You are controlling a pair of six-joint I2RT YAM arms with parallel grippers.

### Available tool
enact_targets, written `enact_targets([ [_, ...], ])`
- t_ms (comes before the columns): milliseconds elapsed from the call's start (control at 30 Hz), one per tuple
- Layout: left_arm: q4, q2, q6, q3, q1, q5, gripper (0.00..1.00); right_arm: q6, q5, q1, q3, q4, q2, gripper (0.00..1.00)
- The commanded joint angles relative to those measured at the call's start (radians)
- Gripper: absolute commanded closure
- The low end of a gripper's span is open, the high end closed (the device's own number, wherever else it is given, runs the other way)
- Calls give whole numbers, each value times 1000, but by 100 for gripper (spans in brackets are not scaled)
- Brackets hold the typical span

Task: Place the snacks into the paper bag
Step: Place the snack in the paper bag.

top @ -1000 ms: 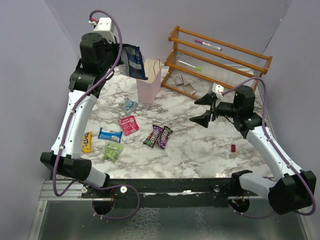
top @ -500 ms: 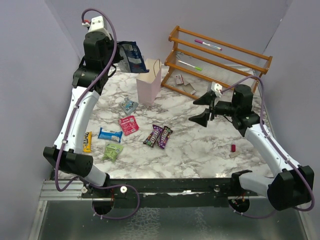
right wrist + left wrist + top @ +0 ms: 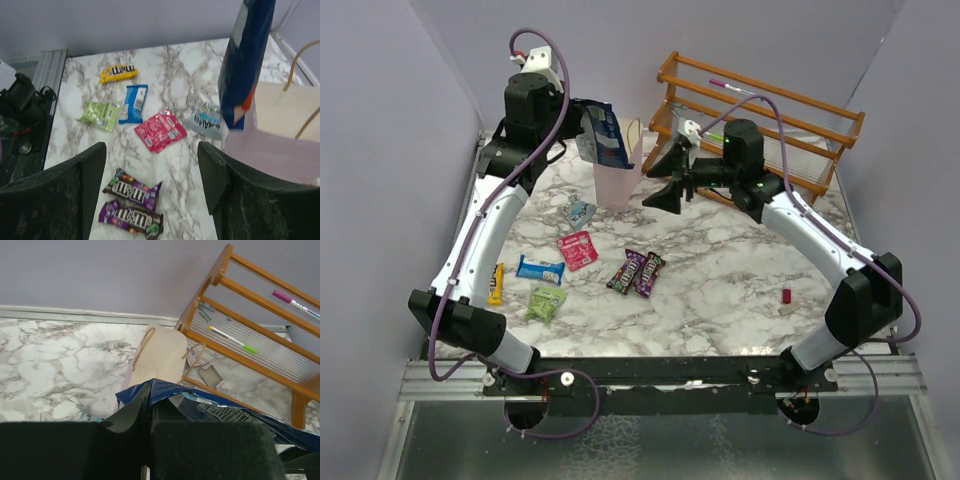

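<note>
Left gripper (image 3: 568, 112): upper left of the overhead view, clamped on the top of the blue cookie bag (image 3: 603, 136). The cookie bag hangs tilted over the open mouth of the paper bag (image 3: 618, 178). Its lower end is at the rim; whether it is inside cannot be told.

Right gripper (image 3: 666, 180): top centre, just right of the paper bag, jaws wide apart, holding nothing.

Loose on the marble table (image 3: 720, 290), left half: pale blue packet (image 3: 580, 211), red packet (image 3: 577, 250), blue-white packet (image 3: 540, 269), green packet (image 3: 546, 302), yellow packet (image 3: 496, 283).

Centre: two dark brown candy bars (image 3: 637, 272), side by side.

Upper right: orange rack (image 3: 765, 120).
</note>
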Motion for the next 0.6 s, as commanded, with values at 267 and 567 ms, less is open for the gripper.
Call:
enact_targets([
  [267, 42, -44, 36, -5, -62, 26, 100, 171, 119, 75, 484, -32, 336, 51],
  [567, 43, -56, 61, -1, -63, 45, 100, 159, 207, 75, 712, -105, 490, 63],
])
